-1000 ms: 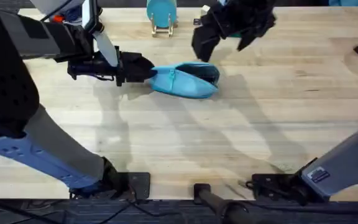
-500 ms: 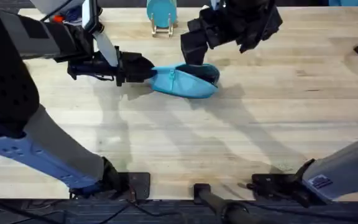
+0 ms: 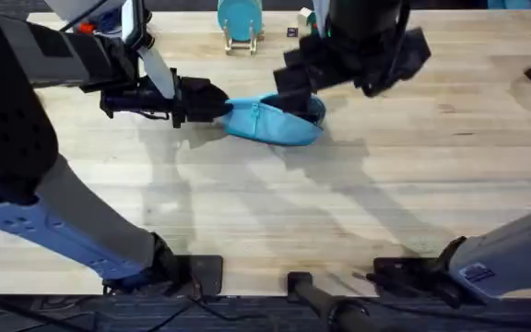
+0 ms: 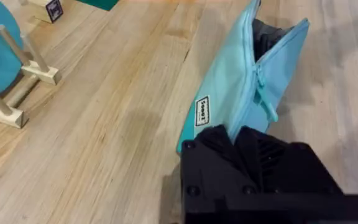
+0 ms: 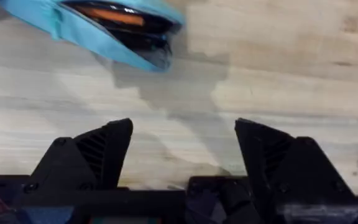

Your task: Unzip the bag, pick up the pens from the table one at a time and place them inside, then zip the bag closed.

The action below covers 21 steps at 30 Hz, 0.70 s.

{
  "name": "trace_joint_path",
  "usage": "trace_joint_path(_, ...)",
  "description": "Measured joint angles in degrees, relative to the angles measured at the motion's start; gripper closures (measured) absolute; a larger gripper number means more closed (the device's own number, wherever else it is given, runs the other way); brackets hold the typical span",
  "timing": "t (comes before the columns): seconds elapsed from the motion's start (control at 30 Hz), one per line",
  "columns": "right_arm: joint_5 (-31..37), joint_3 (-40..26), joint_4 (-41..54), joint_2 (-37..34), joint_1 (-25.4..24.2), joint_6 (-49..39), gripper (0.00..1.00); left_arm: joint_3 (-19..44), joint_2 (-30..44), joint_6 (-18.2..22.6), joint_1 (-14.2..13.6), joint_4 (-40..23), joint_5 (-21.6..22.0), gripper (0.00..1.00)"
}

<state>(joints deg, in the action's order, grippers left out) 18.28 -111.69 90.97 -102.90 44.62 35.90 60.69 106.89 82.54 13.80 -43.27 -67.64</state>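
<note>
I see L gripper (image 3: 218, 101) clamped on bag (image 3: 275, 122) 9 o'clock end | R gripper (image 5: 184, 146) wide open, empty, above bag mouth | table (image 3: 385, 203) free toward 6 o'clock

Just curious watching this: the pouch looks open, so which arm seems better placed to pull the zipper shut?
Probably the right. Its end effector is open and free near the pouch, while the left end effector is shut on the pouch's end, steadying it.

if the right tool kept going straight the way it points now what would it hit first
Most likely the bare table: the right tool, fingers spread and empty, faces the wood just beside the open end of the pouch. The pouch sits off to one side, though depth is hard to judge.
</note>
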Motion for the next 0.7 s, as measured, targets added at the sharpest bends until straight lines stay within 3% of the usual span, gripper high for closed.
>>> trace_joint_path(0.37, -1.42, 17.47, -12.93, 12.39, 0.01, 3.30, 0.006, 0.00, 0.00, 0.00, 0.00, 0.00, 0.00, 0.962)
trace_joint_path(0.53, -2.70, 21.66, -19.33, 14.78, 1.28, 5.70, 0.005, 0.00, 0.00, 0.00, 0.00, 0.00, 0.00, 0.962)
trace_joint_path(0.7, -2.64, 23.78, -24.07, 14.59, 5.70, 9.04, 0.005, 0.00, 0.00, 0.00, 0.00, 0.00, 0.00, 0.961)
